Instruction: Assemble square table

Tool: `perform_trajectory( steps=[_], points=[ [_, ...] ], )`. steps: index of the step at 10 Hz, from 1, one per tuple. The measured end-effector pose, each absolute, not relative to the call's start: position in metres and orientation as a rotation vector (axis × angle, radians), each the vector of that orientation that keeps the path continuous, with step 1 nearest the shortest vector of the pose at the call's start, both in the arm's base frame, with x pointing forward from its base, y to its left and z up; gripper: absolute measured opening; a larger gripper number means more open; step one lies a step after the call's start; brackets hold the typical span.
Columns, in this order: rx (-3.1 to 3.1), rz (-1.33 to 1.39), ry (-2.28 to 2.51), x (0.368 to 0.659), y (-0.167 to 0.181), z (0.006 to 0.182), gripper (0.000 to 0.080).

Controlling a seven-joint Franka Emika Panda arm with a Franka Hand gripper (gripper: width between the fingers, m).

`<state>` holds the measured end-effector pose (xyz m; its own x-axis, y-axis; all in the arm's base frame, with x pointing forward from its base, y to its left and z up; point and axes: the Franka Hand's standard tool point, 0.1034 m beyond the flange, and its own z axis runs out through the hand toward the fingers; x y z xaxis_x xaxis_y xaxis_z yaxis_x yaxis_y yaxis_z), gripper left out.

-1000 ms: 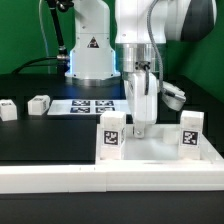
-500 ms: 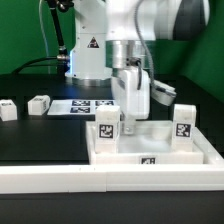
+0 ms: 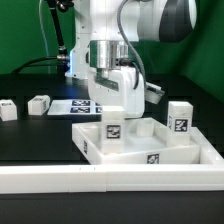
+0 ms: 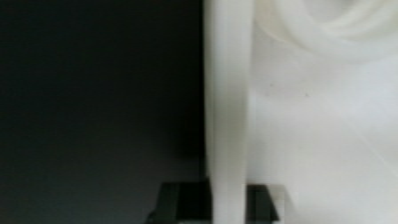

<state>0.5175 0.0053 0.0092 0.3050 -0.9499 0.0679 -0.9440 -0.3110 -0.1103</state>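
Note:
The white square table top (image 3: 150,148) lies on the black table, tray-like, with its rim up. Two white tagged legs stand in its corners, one (image 3: 114,130) at the exterior view's left and one (image 3: 179,118) at its right. My gripper (image 3: 119,110) reaches down just behind the left leg and is shut on the top's rim. In the wrist view the rim (image 4: 228,110) runs as a white strip between the two dark fingertips of the gripper (image 4: 224,205). Two loose tagged legs (image 3: 8,110) (image 3: 39,103) lie at the far left.
The marker board (image 3: 88,106) lies flat behind the gripper. The long white L-shaped wall (image 3: 100,180) runs along the front edge, and the table top sits against it. The robot's base (image 3: 90,45) stands at the back.
My gripper has moved to the exterior view's left, dragging and turning the table top with its two legs along the wall.

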Motion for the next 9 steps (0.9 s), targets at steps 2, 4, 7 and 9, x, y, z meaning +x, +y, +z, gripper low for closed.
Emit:
perform_trajectory(
  steps=[2,4,7,9],
  points=[
    [-2.659,-0.198,1.599,0.517,-0.016,0.011,0.0047],
    [-2.812,-0.221,1.341,0.518,-0.057,0.013,0.0047],
    [-2.939,-0.219,1.073,0.518,-0.063,0.012,0.0047],
    [-3.015,-0.220,0.883,0.519,-0.066,0.013,0.0047]
  ],
)
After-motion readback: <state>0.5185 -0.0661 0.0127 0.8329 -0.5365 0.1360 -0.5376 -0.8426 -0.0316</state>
